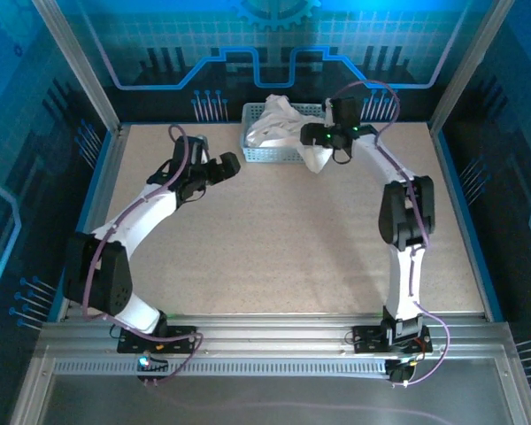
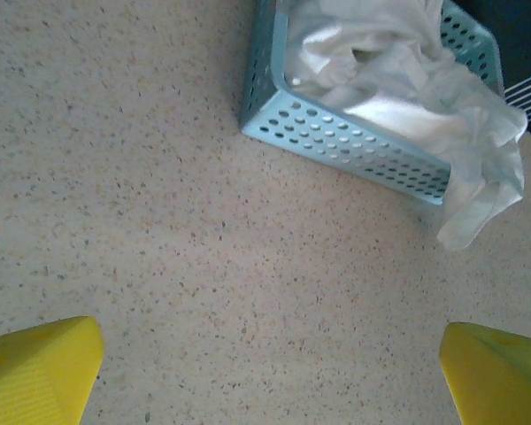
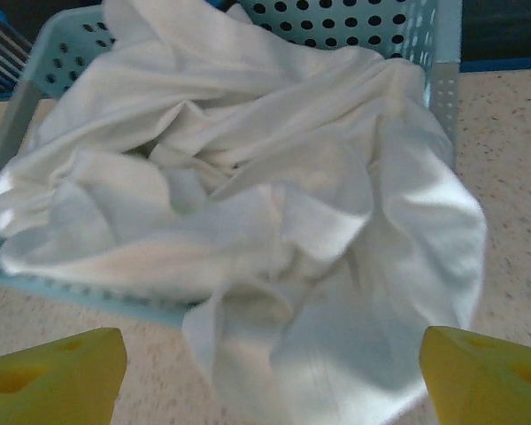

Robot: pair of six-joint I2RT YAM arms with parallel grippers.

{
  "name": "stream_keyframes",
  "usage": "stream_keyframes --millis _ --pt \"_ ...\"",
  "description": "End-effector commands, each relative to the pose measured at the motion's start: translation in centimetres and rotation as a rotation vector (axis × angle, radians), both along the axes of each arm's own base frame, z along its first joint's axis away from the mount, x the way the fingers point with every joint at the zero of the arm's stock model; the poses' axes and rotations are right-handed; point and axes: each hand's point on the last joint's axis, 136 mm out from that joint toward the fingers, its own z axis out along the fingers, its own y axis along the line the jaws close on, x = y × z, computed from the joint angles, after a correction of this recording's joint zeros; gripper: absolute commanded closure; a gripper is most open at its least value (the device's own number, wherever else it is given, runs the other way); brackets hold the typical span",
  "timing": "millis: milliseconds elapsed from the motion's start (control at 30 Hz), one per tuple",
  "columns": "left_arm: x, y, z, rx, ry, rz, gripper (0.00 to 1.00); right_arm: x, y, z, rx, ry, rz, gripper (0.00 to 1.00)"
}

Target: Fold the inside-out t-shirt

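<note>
1. Lying crumpled, the inside-out t-shirt (image 1: 279,124) sits in the light blue perforated basket (image 1: 264,156) at the far middle of the counter (image 1: 274,252).
2. One fold of the white cloth spills over the basket's near wall at its right end and hangs down to the counter surface; the left wrist view shows this fold (image 2: 482,190) outside the basket wall (image 2: 336,142).
3. No logo or trim can be made out on the cloth in any view.
4. Right pincer (image 1: 323,140): positioned just beside the overhanging fold. In its wrist view the yellow fingertips (image 3: 57,372) stand wide apart, with the t-shirt (image 3: 248,195) ahead of and between them; nothing is clamped.
5. Left pincer (image 1: 230,164): positioned over bare counter, left of the basket and apart from it. Its fingertips (image 2: 40,372) are spread fully, holding nothing.
</note>
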Motion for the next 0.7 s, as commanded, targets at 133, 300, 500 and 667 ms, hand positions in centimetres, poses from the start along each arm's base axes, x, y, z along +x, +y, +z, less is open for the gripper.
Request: stream_keyframes --millis 133,300,500,667 --pt "0.1 -1.5 -1.2 0.012 0.018 -0.072 0.01 2.5 2.5 -3.0 -0.062 0.102 0.047 0.21" --pt "0.0 -1.2 -2.0 0.028 0.028 -0.068 0.01 3.4 3.4 -5.1 -0.099 0.147 0.053 0.22" --pt "-0.1 -1.2 -1.9 0.033 0.025 -0.071 0.01 4.0 3.2 -7.2 -0.115 0.157 0.033 0.15" --pt "-0.3 -0.9 -1.9 0.048 0.026 -0.069 0.01 3.8 3.6 -8.6 -0.118 0.168 0.042 0.14"
